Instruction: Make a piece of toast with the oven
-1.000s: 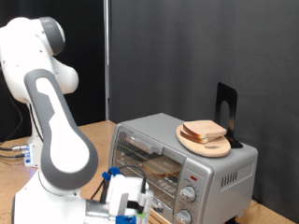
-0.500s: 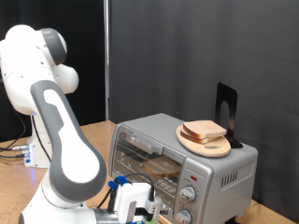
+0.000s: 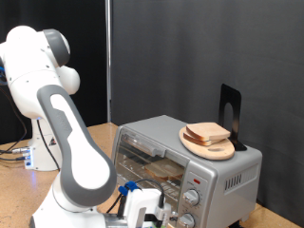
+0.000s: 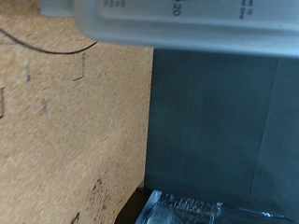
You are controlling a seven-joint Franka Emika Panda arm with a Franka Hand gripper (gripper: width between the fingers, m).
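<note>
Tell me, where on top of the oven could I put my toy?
The oven roof has a bare silver patch from its exterior-view left edge up to the round wooden board. The right part is crowded: the board carries bread slices, with a black stand behind. The gripper hangs low before the door.

The oven (image 3: 186,163) is brushed silver metal with a shiny glass door, and the round board (image 3: 208,142) on its roof looks like smooth pale wood. The tabletop (image 4: 65,131) is rough, matt chipboard; the arm (image 3: 57,123) is glossy white and grey plastic.
</note>
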